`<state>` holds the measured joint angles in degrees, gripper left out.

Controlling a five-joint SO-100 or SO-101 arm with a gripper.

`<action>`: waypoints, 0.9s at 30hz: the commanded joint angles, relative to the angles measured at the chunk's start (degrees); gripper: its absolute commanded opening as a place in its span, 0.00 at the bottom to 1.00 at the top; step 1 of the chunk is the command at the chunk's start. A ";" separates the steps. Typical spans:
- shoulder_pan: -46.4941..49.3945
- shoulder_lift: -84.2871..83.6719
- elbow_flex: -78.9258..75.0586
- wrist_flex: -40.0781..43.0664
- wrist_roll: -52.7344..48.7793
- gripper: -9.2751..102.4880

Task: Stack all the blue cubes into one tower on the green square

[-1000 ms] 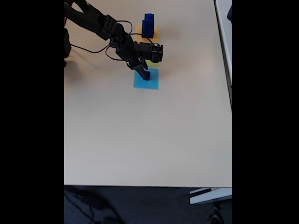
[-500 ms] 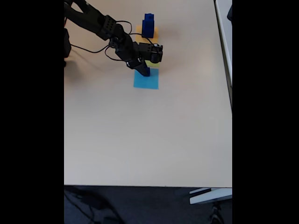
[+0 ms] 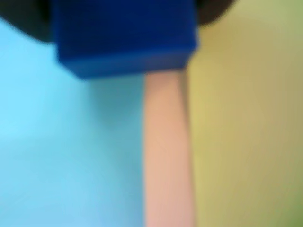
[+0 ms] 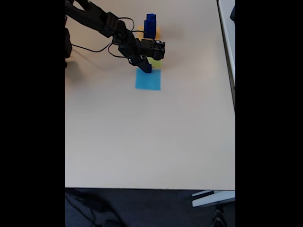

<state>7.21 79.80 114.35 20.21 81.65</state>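
In the fixed view my gripper [image 4: 145, 66] is shut on a dark blue cube [image 4: 147, 69], held over the gap between the light-blue paper square [image 4: 148, 80] and the green square [image 4: 155, 63]. The wrist view shows that blue cube [image 3: 123, 38] at the top, with dark fingers [image 3: 23, 21] at its sides. Below it lie light-blue paper [image 3: 66, 151] on the left, a strip of table in the middle and the green square [image 3: 246, 123] on the right. Two more blue cubes [image 4: 150, 26] stand stacked, the smaller on top, on the orange-yellow square [image 4: 156, 33].
The black arm [image 4: 102, 21] reaches in from the upper left, trailing a cable [image 4: 90, 49]. The beige table [image 4: 151, 137] extends wide and bare toward the near edge. A second table edge [image 4: 227, 28] runs along the right.
The gripper has moved the blue cube off the light-blue square and a little upward in the fixed view, toward the green square.
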 commanded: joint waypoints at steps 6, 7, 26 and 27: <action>-1.67 4.48 -3.08 0.70 1.93 0.08; -1.32 4.75 -3.08 0.79 1.58 0.08; 1.49 6.94 -6.06 4.22 -0.97 0.08; 1.14 6.94 -6.33 4.22 -0.26 0.08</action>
<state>9.05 82.62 111.88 24.08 80.33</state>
